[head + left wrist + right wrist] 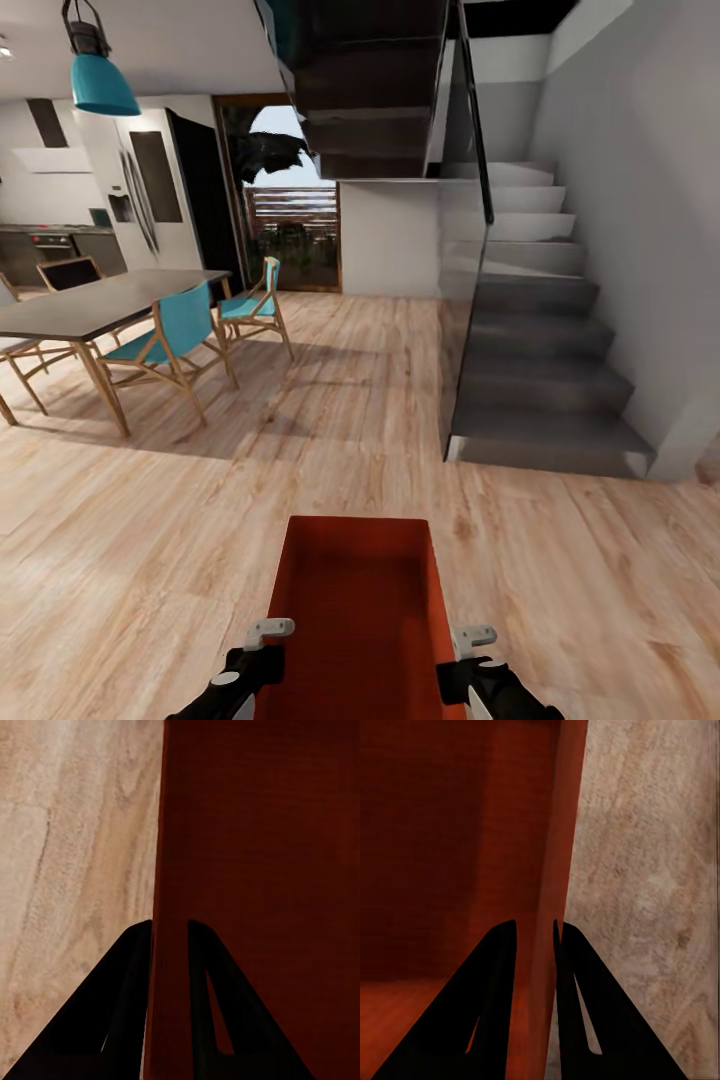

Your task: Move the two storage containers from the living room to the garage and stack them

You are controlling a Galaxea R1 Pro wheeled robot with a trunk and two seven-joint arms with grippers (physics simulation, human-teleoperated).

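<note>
One red-orange storage container (358, 600) hangs in front of me, low in the head view, above light wood plank flooring. My left gripper (268, 640) is shut on its left wall (169, 870), one finger (124, 997) outside and one inside. My right gripper (462, 648) is shut on its right wall (556, 855) in the same way, its fingers (495, 997) straddling the rim. The container is empty and level. The second container, the garage and its concrete floor are out of view.
A dark dining table (100, 305) with teal chairs (175, 345) stands ahead on the left. A grey staircase (540, 340) with a glass side panel rises on the right. Between them open wood floor (340, 400) runs to a glazed door (290, 215).
</note>
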